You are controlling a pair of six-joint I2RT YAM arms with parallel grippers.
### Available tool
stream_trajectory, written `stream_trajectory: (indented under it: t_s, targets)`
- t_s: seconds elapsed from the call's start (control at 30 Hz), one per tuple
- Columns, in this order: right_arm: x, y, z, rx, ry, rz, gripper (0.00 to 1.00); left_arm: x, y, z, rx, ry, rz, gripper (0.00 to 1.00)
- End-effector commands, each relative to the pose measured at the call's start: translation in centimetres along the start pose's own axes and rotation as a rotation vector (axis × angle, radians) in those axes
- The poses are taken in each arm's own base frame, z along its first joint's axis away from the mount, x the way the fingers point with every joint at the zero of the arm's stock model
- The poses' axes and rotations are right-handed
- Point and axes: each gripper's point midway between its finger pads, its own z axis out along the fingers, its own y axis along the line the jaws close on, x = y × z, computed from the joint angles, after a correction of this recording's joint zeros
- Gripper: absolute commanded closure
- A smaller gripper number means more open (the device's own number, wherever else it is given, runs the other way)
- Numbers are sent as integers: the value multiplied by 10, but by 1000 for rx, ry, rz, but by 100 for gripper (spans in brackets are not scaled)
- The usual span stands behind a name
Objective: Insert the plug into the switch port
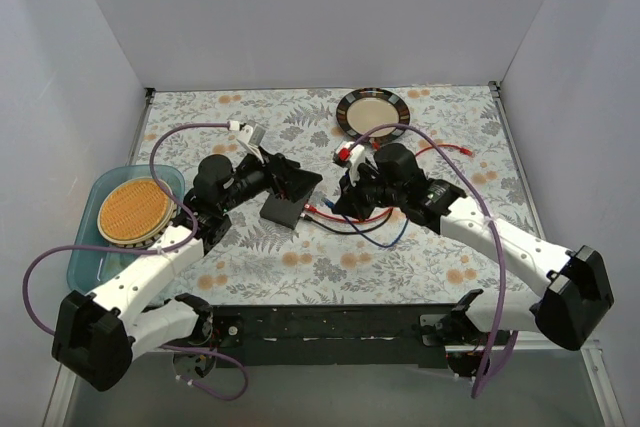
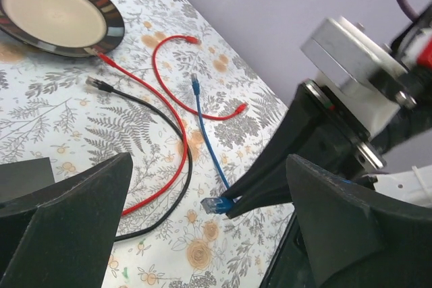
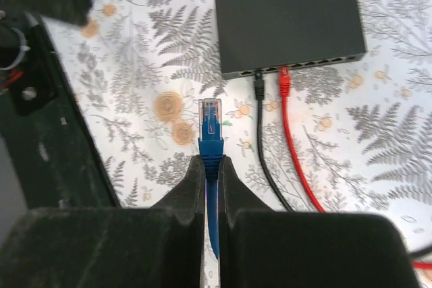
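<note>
Right end effector [image 3: 210,166] clenching blue plug [image 3: 210,123] | its long axis pointing at switch port [image 3: 307,65] ahead, slightly offset | left end effector [image 2: 209,166] hanging released

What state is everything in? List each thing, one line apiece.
blue plug, clamped in the right gripper, outside any port
right gripper, shut on the blue plug
left gripper, open, holding nothing
switch, lying flat, two ports occupied
black plug, seated in the switch
red plug, seated in the next port
</note>
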Motion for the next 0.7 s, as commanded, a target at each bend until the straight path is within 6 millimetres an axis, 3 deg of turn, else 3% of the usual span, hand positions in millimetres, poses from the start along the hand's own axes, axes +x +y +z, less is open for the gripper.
stream_trajectory:
  t_s: [0.0,0.27,0.47,0.67]
  targets:
    - [-1,-22,-13,268,-9,-109,99,-8,14,-5,-96,-45,17,2]
    - [-14,-16,-33,515,-90,-258,99,6,23,4,-104,14,-10,2]
    - [-22,-9,-47,598,-162,-316,99,7,28,9,-119,35,-2,2]
    - [-15,-16,-32,628,-92,-326,99,10,43,11,-189,47,0,2]
